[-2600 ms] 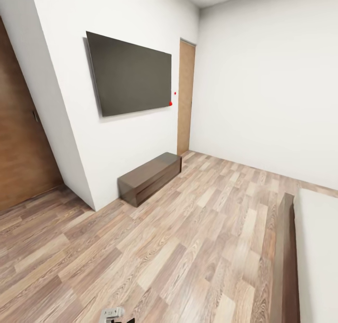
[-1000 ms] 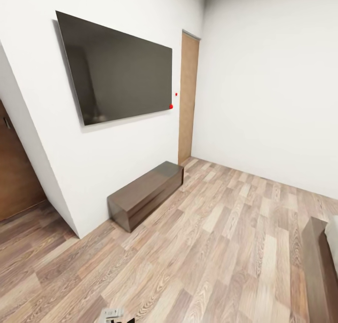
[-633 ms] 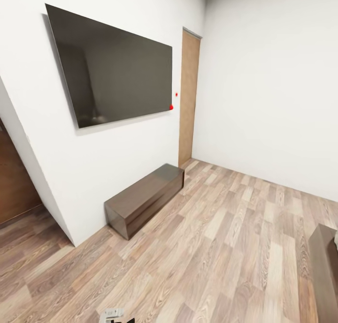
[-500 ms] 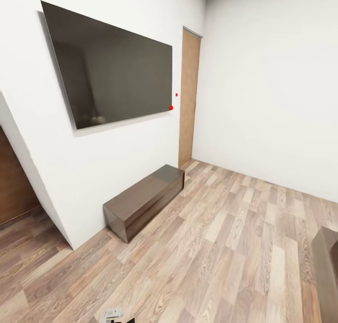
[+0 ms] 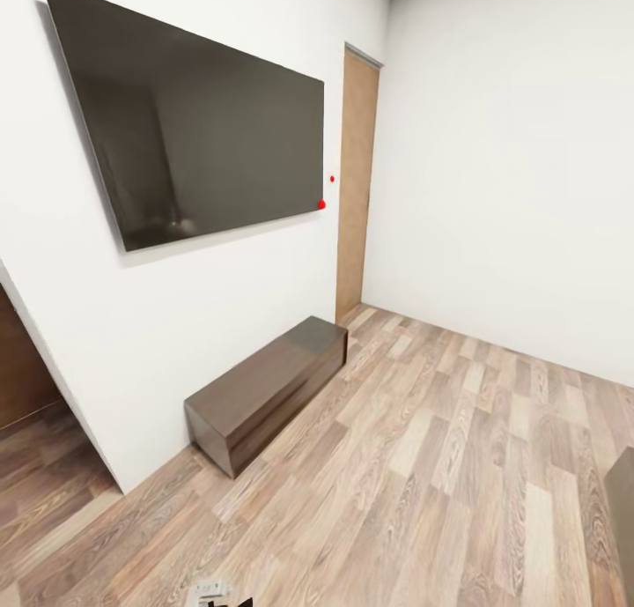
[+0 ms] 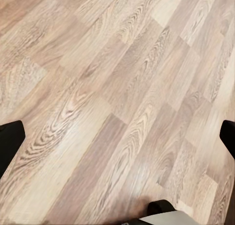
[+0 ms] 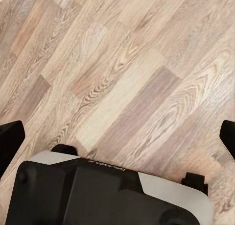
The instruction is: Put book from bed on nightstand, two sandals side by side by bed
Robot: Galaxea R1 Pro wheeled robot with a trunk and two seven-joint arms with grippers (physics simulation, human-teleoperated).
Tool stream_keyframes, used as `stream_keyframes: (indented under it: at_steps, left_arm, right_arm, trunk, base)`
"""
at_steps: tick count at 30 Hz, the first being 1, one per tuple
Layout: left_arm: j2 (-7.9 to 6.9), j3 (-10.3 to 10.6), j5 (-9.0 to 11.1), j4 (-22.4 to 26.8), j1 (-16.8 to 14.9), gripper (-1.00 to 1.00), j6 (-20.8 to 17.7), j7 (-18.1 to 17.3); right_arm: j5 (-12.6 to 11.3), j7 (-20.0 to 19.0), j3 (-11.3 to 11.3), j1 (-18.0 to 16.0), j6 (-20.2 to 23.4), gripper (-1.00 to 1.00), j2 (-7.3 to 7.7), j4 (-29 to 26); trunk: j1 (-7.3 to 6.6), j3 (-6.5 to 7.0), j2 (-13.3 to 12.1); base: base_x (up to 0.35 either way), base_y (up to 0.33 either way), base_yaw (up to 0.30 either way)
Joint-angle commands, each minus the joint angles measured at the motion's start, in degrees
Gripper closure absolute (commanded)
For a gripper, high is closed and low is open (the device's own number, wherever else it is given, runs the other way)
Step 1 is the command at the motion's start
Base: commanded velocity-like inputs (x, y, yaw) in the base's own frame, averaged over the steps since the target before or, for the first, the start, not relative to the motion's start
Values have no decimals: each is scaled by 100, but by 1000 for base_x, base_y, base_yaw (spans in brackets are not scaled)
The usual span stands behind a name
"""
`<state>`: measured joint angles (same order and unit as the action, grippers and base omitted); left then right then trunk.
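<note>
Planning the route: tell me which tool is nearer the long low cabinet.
Left, probably: the cabinet sits ahead-left. Left tool and right tool both hang over floor, short of it.

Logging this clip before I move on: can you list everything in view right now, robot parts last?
television: one, black, mounted on the white wall at the head view's left.
long low cabinet: one, dark brown wood, on the floor against the wall under the television.
door: one, light brown, closed, in the far corner beyond the cabinet.
second door: one, dark brown, partly seen at the left edge.
floor: wood planks, brown and tan.
bed: one, dark brown corner at the head view's right edge.
left end effector: one, black fingertips wide apart, empty, over the floor.
right end effector: one, black fingertips wide apart, empty, above the robot's base.
</note>
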<state>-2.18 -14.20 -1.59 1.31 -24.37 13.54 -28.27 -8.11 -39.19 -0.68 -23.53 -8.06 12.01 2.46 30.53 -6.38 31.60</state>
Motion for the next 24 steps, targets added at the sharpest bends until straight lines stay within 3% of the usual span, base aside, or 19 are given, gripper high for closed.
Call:
stream_keyframes:
  at_steps: [1,10,24]
  left_arm:
    - [-1,-31,-17,-8,-6,-100,17,-20]
    - [-1,-31,-17,-8,-6,-100,17,-20]
    - [-1,-31,-17,-8,-6,-100,17,-20]
  right_arm:
    - [-42,-27,-11,-12,-29,-100,2,26]
    - [-39,-27,-11,-12,-29,-100,0,26]
    - [-33,-26,-11,-12,-29,-100,1,26]
  trunk:
    - [6,-11,9]
    - [6,-11,9]
    - [6,-11,9]
  base:
    - [333,0,0]
    - [286,0,-36]
    - [34,0,-232]
